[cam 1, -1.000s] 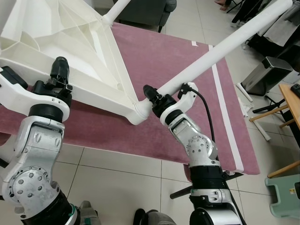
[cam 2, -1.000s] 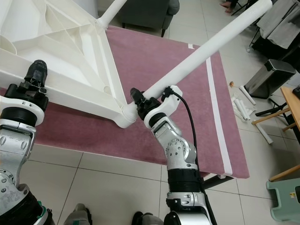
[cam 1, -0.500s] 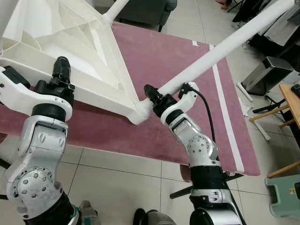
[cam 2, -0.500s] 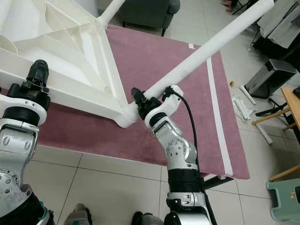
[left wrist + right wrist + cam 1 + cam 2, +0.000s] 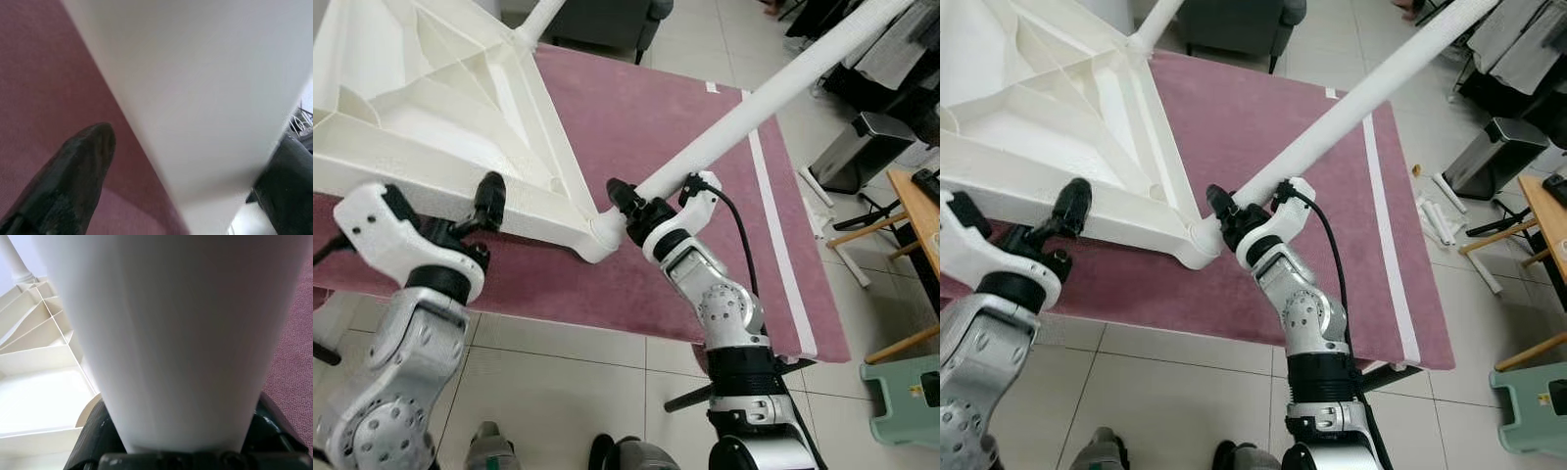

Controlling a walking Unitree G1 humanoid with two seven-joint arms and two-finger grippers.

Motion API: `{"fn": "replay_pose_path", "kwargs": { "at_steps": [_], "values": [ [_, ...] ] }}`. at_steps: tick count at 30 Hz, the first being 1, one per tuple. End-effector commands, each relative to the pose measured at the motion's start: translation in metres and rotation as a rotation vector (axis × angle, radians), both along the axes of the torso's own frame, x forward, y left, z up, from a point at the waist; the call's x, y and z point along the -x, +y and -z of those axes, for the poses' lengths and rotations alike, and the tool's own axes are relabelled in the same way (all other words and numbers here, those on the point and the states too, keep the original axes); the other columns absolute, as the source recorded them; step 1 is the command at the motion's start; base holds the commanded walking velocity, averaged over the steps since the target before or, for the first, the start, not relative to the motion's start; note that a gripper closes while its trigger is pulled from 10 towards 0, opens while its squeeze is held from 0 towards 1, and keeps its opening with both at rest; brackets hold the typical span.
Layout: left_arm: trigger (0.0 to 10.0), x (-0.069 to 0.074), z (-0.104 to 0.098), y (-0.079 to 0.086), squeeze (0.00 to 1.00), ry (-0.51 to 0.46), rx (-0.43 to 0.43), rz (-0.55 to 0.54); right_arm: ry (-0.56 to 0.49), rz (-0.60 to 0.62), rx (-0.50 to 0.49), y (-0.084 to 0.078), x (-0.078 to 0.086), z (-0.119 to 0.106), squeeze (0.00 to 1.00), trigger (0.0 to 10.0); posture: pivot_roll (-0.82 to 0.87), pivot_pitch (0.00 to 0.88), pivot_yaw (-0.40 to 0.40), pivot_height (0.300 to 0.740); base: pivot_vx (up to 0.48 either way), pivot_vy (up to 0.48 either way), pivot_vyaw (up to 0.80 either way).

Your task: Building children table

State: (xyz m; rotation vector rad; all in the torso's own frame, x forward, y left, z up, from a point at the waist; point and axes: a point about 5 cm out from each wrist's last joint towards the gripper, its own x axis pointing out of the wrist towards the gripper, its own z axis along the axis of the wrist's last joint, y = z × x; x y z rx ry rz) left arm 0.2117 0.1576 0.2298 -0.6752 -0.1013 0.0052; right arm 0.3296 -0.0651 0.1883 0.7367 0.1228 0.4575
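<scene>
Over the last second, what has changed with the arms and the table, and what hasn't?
The left gripper has swung down off the upturned white tabletop to its near edge, its forearm now lying more level; in the left wrist view its fingers straddle that edge. The camera shifted slightly too. The right gripper stays clamped on the white leg by the corner socket, and the table stays on the maroon rug.

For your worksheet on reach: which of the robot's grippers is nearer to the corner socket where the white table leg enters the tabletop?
Right. The right gripper grips the table leg beside the corner socket; the left gripper straddles the tabletop edge, farther along.
</scene>
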Motion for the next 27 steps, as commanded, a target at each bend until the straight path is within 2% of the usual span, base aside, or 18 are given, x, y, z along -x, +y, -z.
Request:
{"fn": "replay_pose_path", "kwargs": {
  "at_steps": [1,5,15,17,18,19,20,21,27],
  "values": [
    [10.0,0.003,0.007,-0.006,0.0,0.029,0.12,-0.011,0.116,-0.134,-0.136,0.039,0.011,0.011,0.0,0.0,0.26,0.149,-0.115,0.74,0.0,0.0,0.0],
    [10.0,0.004,0.006,-0.002,0.0,0.014,0.143,-0.058,0.118,-0.138,-0.137,0.04,0.01,0.011,0.0,0.0,0.27,0.15,-0.125,0.74,0.0,0.0,0.0],
    [10.0,0.0,-0.004,0.0,0.0,-0.07,0.168,-0.088,0.113,-0.142,-0.136,0.041,0.009,0.009,0.0,0.0,0.27,0.145,-0.126,0.74,0.0,0.0,0.0],
    [9.6,-0.001,-0.005,0.0,0.0,-0.078,0.165,-0.088,0.112,-0.141,-0.136,0.041,0.009,0.009,0.0,0.0,0.26,0.143,-0.126,0.74,0.0,0.0,0.0],
    [5.3,-0.002,-0.006,0.0,0.0,-0.083,0.161,-0.085,0.11,-0.14,-0.136,0.04,0.009,0.009,0.0,0.0,0.26,0.141,-0.125,0.74,0.0,0.0,0.0],
    [3.7,-0.003,-0.006,0.0,0.0,-0.087,0.162,-0.082,0.109,-0.139,-0.135,0.04,0.009,0.009,0.0,0.0,0.26,0.142,-0.125,0.74,0.0,0.0,0.0],
    [3.7,-0.003,-0.006,0.0,0.0,-0.087,0.162,-0.082,0.109,-0.139,-0.135,0.04,0.009,0.009,0.0,0.0,0.26,0.142,-0.125,0.74,0.0,0.0,0.0],
    [0.0,-0.004,-0.007,-0.001,0.0,-0.09,0.162,-0.082,0.109,-0.139,-0.135,0.04,0.008,0.008,0.0,0.0,0.26,0.141,-0.125,0.74,0.0,0.0,0.0],
    [0.0,-0.006,-0.009,-0.002,0.0,-0.108,0.136,-0.083,0.106,-0.143,-0.133,0.041,0.009,0.008,0.0,0.0,0.27,0.14,-0.126,0.74,0.0,0.0,0.0]
  ]
}}
